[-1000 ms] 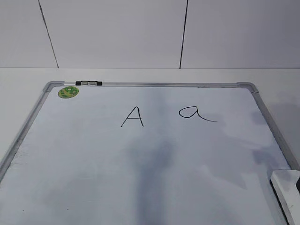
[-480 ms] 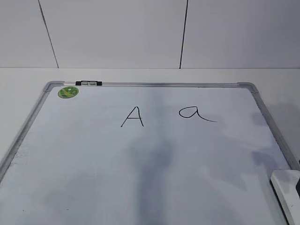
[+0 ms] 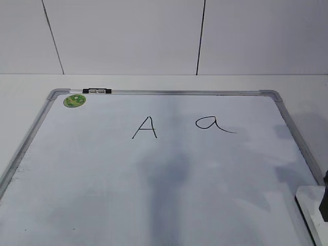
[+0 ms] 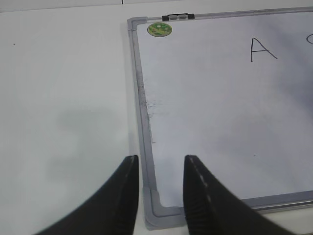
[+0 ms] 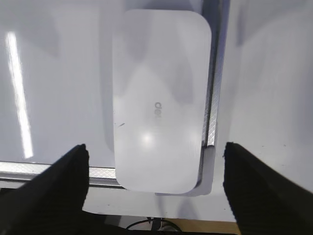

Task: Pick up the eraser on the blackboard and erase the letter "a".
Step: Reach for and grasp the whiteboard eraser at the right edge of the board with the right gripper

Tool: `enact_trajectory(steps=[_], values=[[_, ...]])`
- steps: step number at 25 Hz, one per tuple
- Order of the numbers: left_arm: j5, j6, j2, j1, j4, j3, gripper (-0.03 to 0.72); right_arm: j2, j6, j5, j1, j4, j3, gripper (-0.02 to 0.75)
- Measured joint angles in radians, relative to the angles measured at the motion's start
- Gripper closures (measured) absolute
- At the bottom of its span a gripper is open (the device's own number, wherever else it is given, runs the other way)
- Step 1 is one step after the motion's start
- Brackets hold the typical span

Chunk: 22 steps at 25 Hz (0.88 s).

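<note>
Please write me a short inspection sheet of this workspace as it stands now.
Surface: white table, bare where seen.
Job's things: blackboard lies flat; eraser rests at its near right corner, against the frame; letter "a" unerased.
Clutter: capital "A", green sticker, small clip on the far frame.
Grippers: right tool open wide, fingers either side of the eraser, not touching; left tool part open, holding nothing, over the board's near left corner.
Cables: black cable just off the table's near edge.
Surroundings: white panelled wall.
</note>
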Motion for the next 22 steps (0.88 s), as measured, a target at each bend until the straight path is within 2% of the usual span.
enact_trajectory(steps=[22], values=[[-0.002,0.0,0.0,0.0,0.0,0.0,0.453,0.196,-0.03,-0.083,0.0,0.007,0.0,0.069]])
